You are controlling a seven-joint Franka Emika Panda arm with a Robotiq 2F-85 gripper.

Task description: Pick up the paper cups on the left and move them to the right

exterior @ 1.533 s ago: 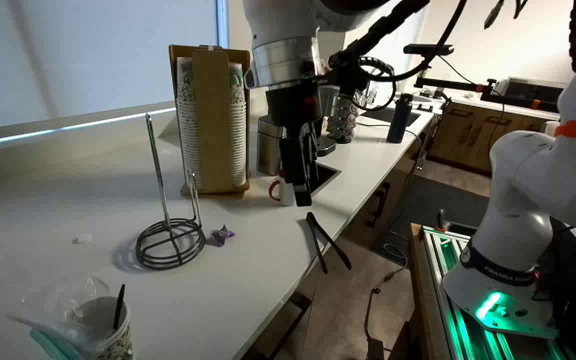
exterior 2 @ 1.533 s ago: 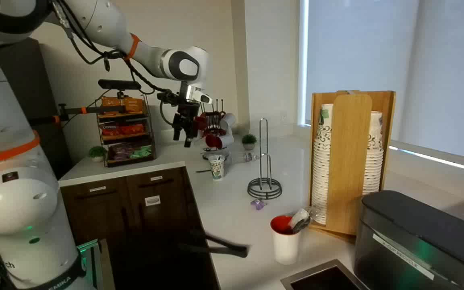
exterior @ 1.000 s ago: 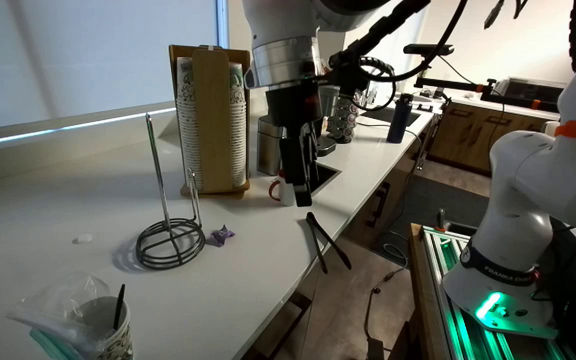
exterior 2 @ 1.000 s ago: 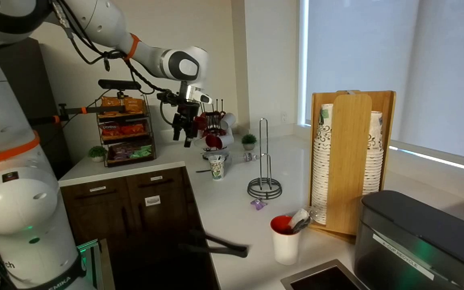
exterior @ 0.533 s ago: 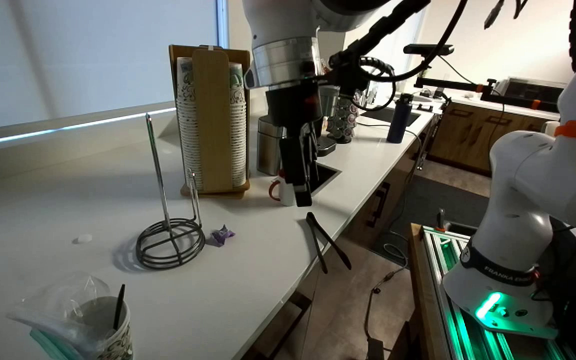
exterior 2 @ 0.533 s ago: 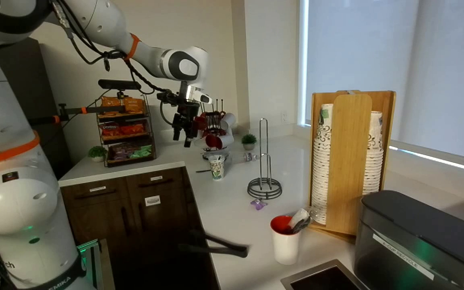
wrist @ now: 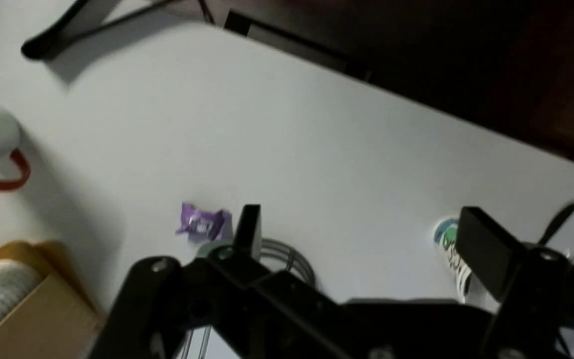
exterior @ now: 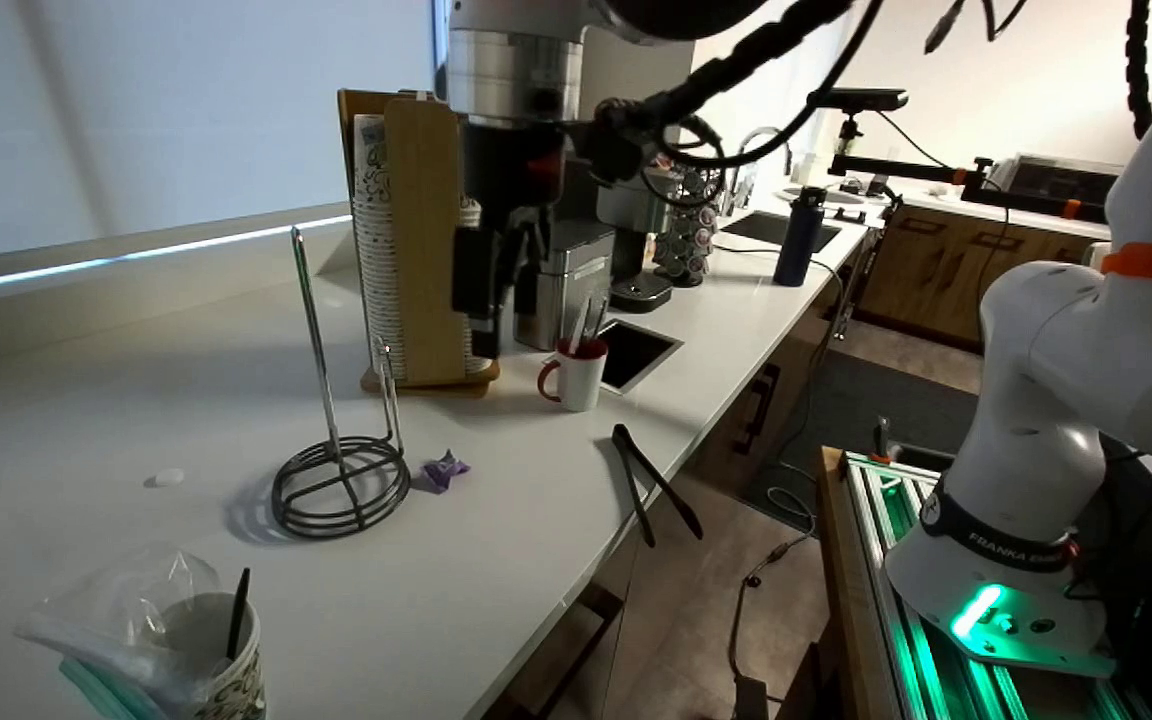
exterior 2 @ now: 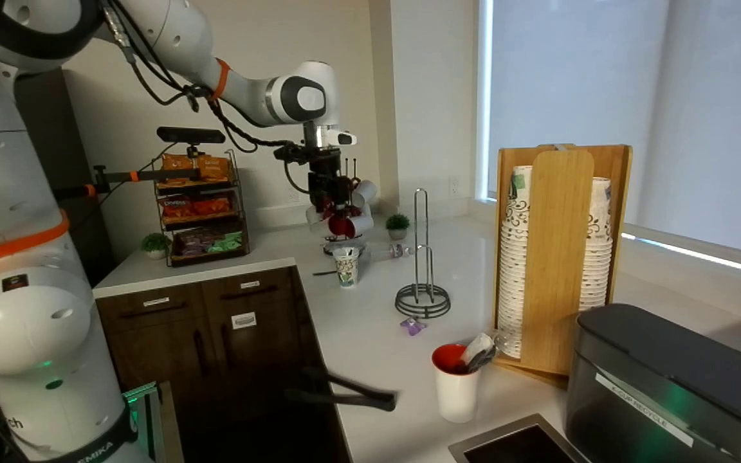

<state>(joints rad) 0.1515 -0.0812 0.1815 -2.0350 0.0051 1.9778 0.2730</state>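
The paper cups [exterior: 236, 690] stand at the near left of the counter in an exterior view, cut off by the bottom edge. A dark stick pokes out and clear crinkly wrapping [exterior: 126, 620] leans over them. They also show in an exterior view [exterior 2: 347, 270], patterned and upright. In the wrist view the paper cups [wrist: 449, 245] are partly hidden behind the right finger [wrist: 486, 249]. My gripper [exterior: 506, 335] is open and empty, high above the counter and well apart from the cups. It also shows in an exterior view [exterior 2: 332, 211] and in the wrist view [wrist: 361, 208].
A wire stand with an upright rod [exterior: 334, 470] and a purple wrapper [exterior: 444, 470] lie between the paper cups and a tan box of stacked cups [exterior: 423, 240]. A white mug with red handle [exterior: 579, 375], black tongs [exterior: 641, 475] and a square counter opening [exterior: 641, 350] are nearby.
The gripper stayed still at first, then moved away from the counter's front edge and slightly up, uncovering the mug in an exterior view. The paper cups have not moved.
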